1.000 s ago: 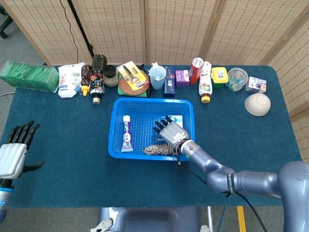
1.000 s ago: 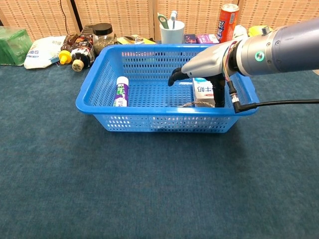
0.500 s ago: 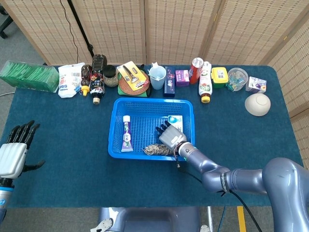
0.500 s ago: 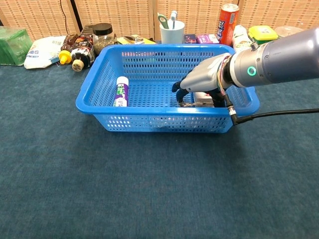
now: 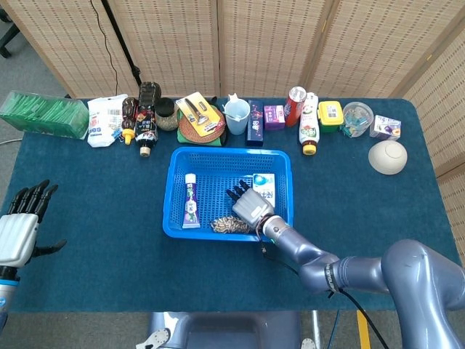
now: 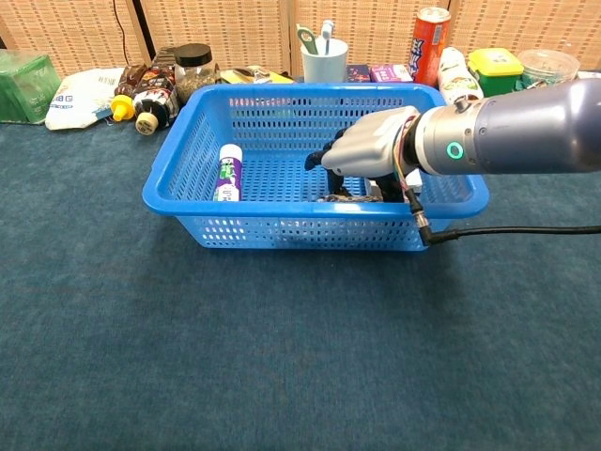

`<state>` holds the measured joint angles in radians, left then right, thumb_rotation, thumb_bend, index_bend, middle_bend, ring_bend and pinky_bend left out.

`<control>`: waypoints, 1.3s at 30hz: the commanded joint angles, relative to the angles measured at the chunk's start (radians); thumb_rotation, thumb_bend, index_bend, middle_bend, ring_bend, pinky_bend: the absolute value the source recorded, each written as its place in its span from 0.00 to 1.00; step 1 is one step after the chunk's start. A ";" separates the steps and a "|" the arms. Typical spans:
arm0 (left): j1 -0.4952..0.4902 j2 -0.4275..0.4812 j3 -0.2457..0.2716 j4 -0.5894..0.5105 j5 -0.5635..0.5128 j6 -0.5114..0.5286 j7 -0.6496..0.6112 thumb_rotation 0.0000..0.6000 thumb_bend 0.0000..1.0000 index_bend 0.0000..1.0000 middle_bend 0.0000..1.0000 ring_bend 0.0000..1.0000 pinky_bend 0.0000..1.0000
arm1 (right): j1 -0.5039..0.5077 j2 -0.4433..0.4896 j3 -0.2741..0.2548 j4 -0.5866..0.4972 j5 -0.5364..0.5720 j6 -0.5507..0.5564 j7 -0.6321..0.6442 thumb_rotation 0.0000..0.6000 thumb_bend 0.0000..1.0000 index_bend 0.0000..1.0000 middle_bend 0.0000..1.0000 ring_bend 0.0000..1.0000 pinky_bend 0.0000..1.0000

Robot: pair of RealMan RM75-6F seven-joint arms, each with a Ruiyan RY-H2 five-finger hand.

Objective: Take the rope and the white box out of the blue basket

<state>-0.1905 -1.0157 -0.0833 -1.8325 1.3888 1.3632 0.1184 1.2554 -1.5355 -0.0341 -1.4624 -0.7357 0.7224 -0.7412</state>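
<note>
Right hand [image 5: 248,206]: we reach inside the blue plastic mesh basket [image 5: 177,226], fingers curled over the tan coiled rope [image 5: 227,225]; whether they actually hold it we cannot tell.
White box [image 5: 264,186]: we see it beside that hand, on the basket floor.
Left hand [image 5: 19,234]: we keep it parked off the counter [image 5: 102,262], fingers apart, holding nothing.

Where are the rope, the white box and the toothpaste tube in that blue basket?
rope [image 5: 227,225], head view, middle of the coiled bundle.
white box [image 5: 264,186], head view, its printed top face.
toothpaste tube [image 6: 228,173], chest view, its purple and white body.
</note>
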 commanded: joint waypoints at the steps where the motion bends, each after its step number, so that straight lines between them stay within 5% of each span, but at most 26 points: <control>1: -0.001 0.000 0.000 0.001 0.000 0.000 -0.003 1.00 0.08 0.00 0.00 0.00 0.00 | -0.022 -0.015 0.012 0.010 -0.056 0.037 0.029 1.00 0.01 0.67 0.00 0.00 0.00; 23: 0.013 0.011 0.021 0.014 0.040 0.017 -0.048 1.00 0.08 0.00 0.00 0.00 0.00 | -0.120 0.091 0.112 -0.135 -0.220 0.212 0.149 1.00 0.14 0.69 0.00 0.00 0.00; 33: 0.025 0.021 0.037 0.029 0.078 0.032 -0.084 1.00 0.08 0.00 0.00 0.00 0.00 | -0.234 0.219 0.196 -0.190 -0.268 0.413 0.221 1.00 0.15 0.69 0.00 0.00 0.00; 39: 0.030 0.022 0.044 0.032 0.095 0.039 -0.092 1.00 0.08 0.00 0.00 0.00 0.00 | -0.298 0.310 0.212 -0.206 -0.212 0.441 0.223 1.00 0.15 0.69 0.01 0.00 0.00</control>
<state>-0.1610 -0.9942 -0.0397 -1.8004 1.4834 1.4022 0.0261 0.9789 -1.2497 0.1721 -1.6619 -0.9753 1.1578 -0.5154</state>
